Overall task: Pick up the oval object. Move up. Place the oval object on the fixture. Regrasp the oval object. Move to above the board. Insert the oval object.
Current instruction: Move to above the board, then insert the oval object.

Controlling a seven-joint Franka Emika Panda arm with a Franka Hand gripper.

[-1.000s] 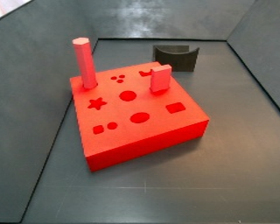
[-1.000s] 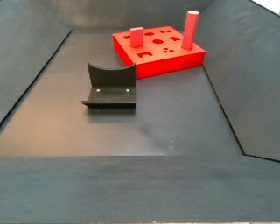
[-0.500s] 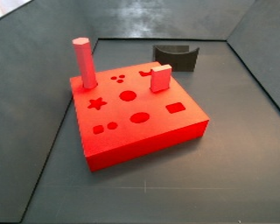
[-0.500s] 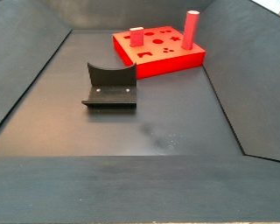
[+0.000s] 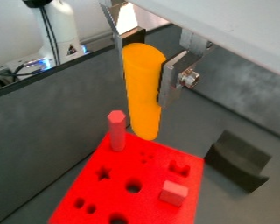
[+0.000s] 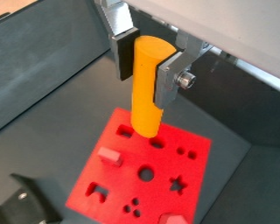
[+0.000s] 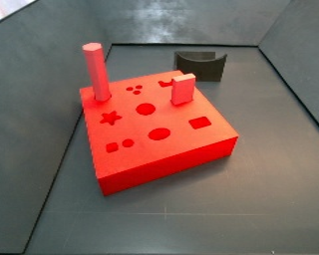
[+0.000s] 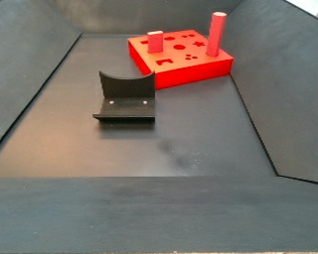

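In both wrist views my gripper (image 5: 143,74) (image 6: 149,63) is shut on the oval object (image 5: 143,92) (image 6: 149,83), a smooth yellow-orange peg that hangs upright between the silver fingers. It is held well above the board (image 5: 130,188) (image 6: 136,171), a red block with shaped holes. The board also shows in both side views (image 7: 169,139) (image 8: 189,62). The fixture (image 7: 199,66) (image 8: 124,97), a dark block with a curved notch, stands on the floor apart from the board. Neither the gripper nor the oval object shows in the side views.
A tall red flat-sided peg (image 7: 95,72) (image 8: 217,32) and a red rectangular block (image 7: 181,91) (image 8: 155,41) stand in the board. Dark sloping walls enclose the grey floor (image 8: 175,149).
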